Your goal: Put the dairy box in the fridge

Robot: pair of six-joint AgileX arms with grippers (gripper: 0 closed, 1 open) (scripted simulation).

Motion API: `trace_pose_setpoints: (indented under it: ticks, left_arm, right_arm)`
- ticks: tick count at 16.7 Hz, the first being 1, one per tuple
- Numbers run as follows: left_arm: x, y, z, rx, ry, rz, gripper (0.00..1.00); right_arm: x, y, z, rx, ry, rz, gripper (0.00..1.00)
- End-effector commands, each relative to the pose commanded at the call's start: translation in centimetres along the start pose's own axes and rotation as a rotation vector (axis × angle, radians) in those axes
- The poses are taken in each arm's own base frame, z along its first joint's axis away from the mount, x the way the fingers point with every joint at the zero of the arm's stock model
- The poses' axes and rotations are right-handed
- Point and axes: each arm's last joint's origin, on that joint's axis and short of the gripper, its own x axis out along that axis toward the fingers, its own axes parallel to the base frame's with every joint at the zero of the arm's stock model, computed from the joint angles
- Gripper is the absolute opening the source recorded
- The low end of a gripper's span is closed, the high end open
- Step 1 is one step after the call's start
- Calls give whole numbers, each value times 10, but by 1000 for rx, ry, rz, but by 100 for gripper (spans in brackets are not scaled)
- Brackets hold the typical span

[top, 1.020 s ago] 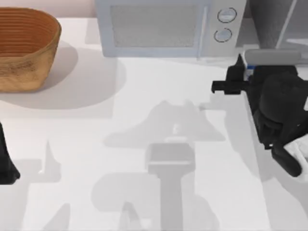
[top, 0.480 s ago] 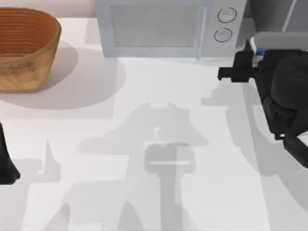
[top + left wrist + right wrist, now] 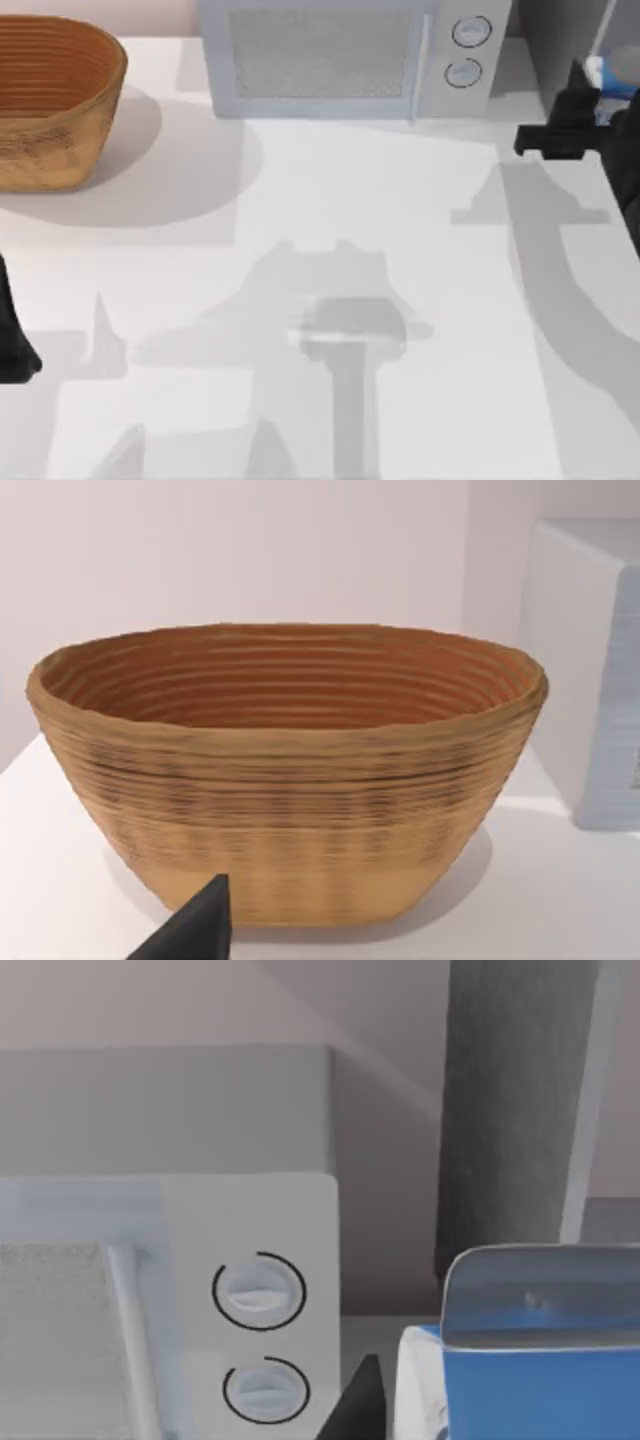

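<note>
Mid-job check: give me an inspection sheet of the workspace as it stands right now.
Surface: white table, shadowed.
Job's things: dairy box, blue, carried at the table's far right corner beside the fridge; not yet inside.
Clutter: wicker basket far left; microwave at the back, door shut.
Grippers: right gripper at the right edge by the fridge, shut on the dairy box; left gripper parked at the left edge, facing the basket.
Cables: nothing seen.
Surroundings: pale wall behind.
</note>
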Motion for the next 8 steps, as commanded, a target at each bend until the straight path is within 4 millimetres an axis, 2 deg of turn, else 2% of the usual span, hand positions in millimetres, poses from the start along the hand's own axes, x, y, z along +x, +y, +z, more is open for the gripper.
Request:
trace_pose_setpoints:
  ticks: [4, 8]
  left_arm:
    - [0, 0, 0, 0, 0, 0, 100]
    - [0, 0, 0, 0, 0, 0, 100]
  right_arm:
    - [-48, -41, 22, 7, -35, -5, 0]
    - [-103, -76, 18, 4, -64, -12, 0]
